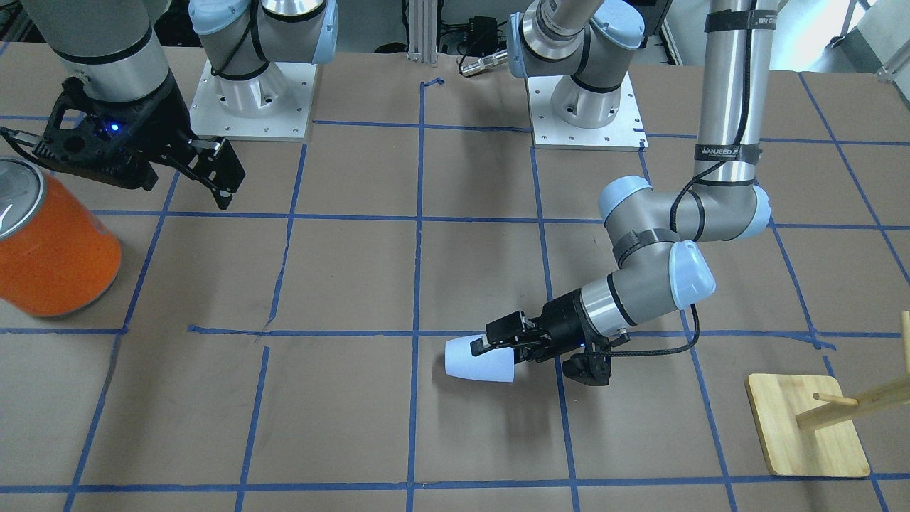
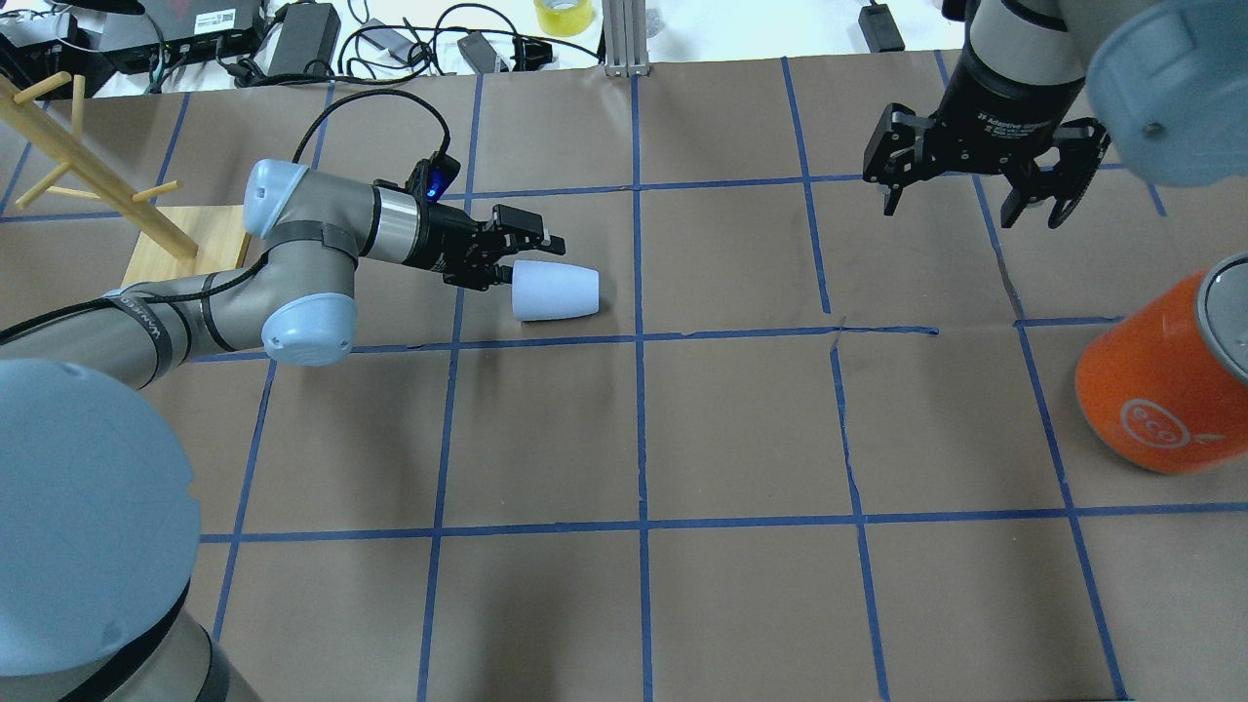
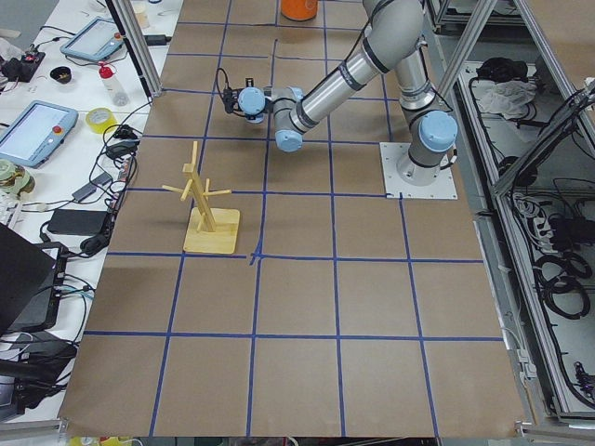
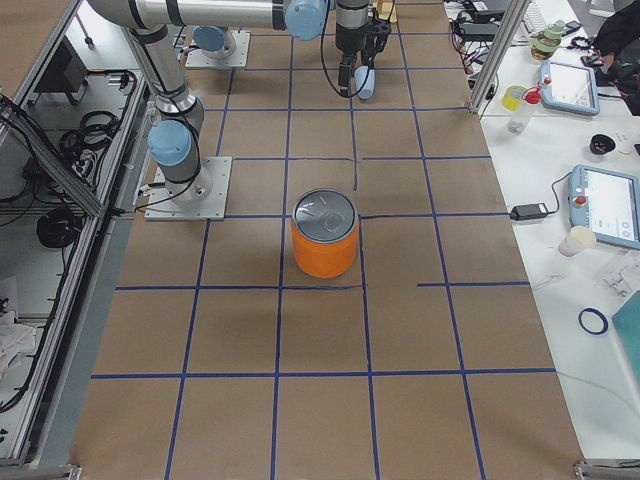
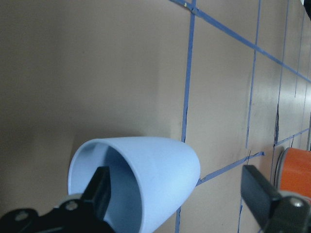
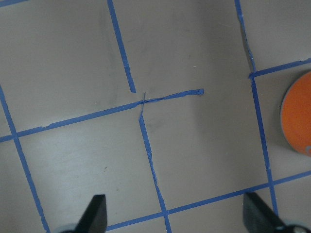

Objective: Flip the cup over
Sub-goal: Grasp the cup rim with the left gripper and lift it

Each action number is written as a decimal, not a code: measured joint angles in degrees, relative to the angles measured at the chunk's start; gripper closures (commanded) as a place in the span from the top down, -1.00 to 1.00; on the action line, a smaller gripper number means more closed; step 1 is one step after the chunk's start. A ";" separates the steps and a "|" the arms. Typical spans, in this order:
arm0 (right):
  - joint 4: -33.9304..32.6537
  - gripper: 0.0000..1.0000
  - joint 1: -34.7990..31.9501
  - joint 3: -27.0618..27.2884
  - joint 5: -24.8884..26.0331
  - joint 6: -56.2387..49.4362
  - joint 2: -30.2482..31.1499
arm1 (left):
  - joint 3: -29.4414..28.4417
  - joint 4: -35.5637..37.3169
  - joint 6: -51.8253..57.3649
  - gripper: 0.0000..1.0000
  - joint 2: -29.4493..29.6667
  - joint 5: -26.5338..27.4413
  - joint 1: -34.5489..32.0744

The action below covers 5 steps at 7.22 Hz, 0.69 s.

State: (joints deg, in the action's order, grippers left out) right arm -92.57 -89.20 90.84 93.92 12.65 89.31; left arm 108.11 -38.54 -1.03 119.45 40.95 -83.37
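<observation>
The pale blue-white cup (image 2: 556, 291) lies on its side on the brown table, rim towards my left arm; it also shows in the front view (image 1: 480, 359) and the right side view (image 4: 365, 82). My left gripper (image 2: 517, 261) is open at the rim. In the left wrist view the cup (image 5: 146, 179) fills the lower left, one finger (image 5: 99, 194) sits inside the mouth and the other finger (image 5: 262, 196) stands well outside, so the jaws straddle the cup's wall without closing on it. My right gripper (image 2: 975, 200) is open and empty, hovering far from the cup.
A large orange canister (image 2: 1160, 390) with a silver top stands near my right gripper, also in the front view (image 1: 53, 249). A wooden peg stand (image 2: 185, 244) on a square base sits near my left arm. Blue tape lines grid the table.
</observation>
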 measured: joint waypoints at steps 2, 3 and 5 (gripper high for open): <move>-0.13 1.00 -0.01 0.14 0.03 -0.06 -0.01 | -0.02 1.79 -0.05 -0.40 0.00 -0.04 -0.10; -0.19 1.00 -0.01 0.25 0.03 -0.07 -0.01 | -0.03 2.39 -0.26 -0.67 0.00 -0.09 -0.12; -0.27 1.00 -0.01 0.41 0.03 -0.08 -0.01 | -0.08 2.84 -1.41 -0.92 -0.42 -0.28 -0.13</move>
State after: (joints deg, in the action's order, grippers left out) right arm -92.84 -89.21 91.26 93.96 12.57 89.30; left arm 108.03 -35.69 -2.45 119.02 40.68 -83.50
